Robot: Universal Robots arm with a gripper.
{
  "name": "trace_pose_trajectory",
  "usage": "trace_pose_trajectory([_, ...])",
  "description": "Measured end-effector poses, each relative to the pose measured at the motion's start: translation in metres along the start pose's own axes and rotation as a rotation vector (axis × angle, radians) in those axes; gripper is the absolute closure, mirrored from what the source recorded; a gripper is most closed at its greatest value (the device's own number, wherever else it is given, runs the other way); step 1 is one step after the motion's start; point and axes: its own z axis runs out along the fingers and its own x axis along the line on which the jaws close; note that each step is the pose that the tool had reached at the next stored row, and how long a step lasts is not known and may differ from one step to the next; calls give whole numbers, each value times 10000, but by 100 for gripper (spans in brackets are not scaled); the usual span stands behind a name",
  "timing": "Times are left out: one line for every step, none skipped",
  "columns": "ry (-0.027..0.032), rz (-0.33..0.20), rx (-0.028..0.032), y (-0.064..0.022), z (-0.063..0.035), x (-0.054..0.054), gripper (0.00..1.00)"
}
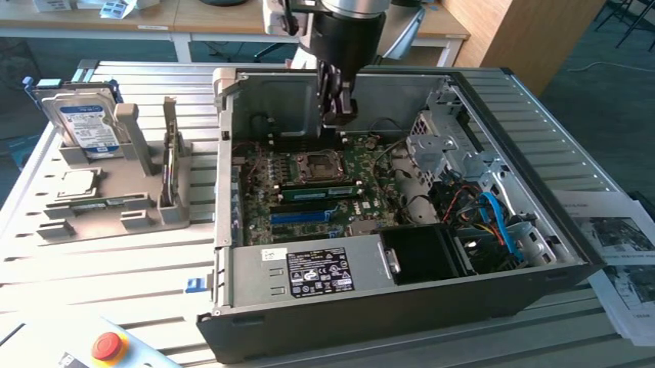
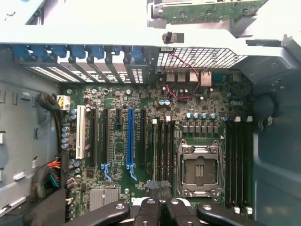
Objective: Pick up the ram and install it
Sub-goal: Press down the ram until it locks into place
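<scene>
The ram point(image 1: 170, 157) is a thin green stick standing on edge in a grey holder point(image 1: 123, 218) outside the case, at the exterior view's left. In the wrist view the ram point(image 2: 209, 10) lies past the case's rear wall. My gripper point(image 1: 339, 116) hangs inside the open computer case point(image 1: 409, 307), above the motherboard point(image 1: 307, 211) near the processor socket point(image 1: 311, 164). Its black fingers point(image 2: 149, 209) are shut together with nothing between them. The gripper point(image 2: 159, 188) is well apart from the ram. A second green stick point(image 1: 322, 192) sits in a slot on the motherboard.
A hard drive point(image 1: 86, 123) and a square silver processor chip point(image 1: 78, 184) also rest in the holder. Black memory slots point(image 2: 163, 141) flank the processor socket point(image 2: 197, 169). Drive cage and cables point(image 1: 481, 207) fill the case's right. A red stop button point(image 1: 109, 345) sits at the front left.
</scene>
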Motion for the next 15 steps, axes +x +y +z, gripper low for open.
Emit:
trace_pose_trajectory([12, 0, 0, 0, -15, 0, 90])
trace_pose_trajectory([25, 0, 0, 1, -32, 0, 90])
trace_pose_trajectory([37, 1, 0, 1, -49, -1, 90])
trace_pose_trajectory([51, 3, 0, 3, -64, -1, 90])
trace_pose_trajectory([60, 3, 0, 3, -70, -1, 90])
trace_pose_trajectory([62, 3, 1, 3, -70, -1, 90])
trace_pose_trajectory([63, 3, 1, 3, -70, -1, 90])
trace_pose_trajectory([63, 3, 1, 3, -70, -1, 90])
trace_pose_trajectory([65, 3, 0, 3, -71, -1, 90])
trace_pose_trajectory([64, 3, 0, 3, -71, -1, 90])
trace_pose_trajectory([64, 3, 1, 3, -71, -1, 90])
trace_pose_trajectory([65, 3, 1, 3, -71, -1, 90])
trace_pose_trajectory([64, 3, 0, 3, -71, -1, 90])
trace_pose_trajectory([64, 3, 0, 3, -71, -1, 90])
trace_pose_trajectory([64, 3, 0, 3, -71, -1, 90])
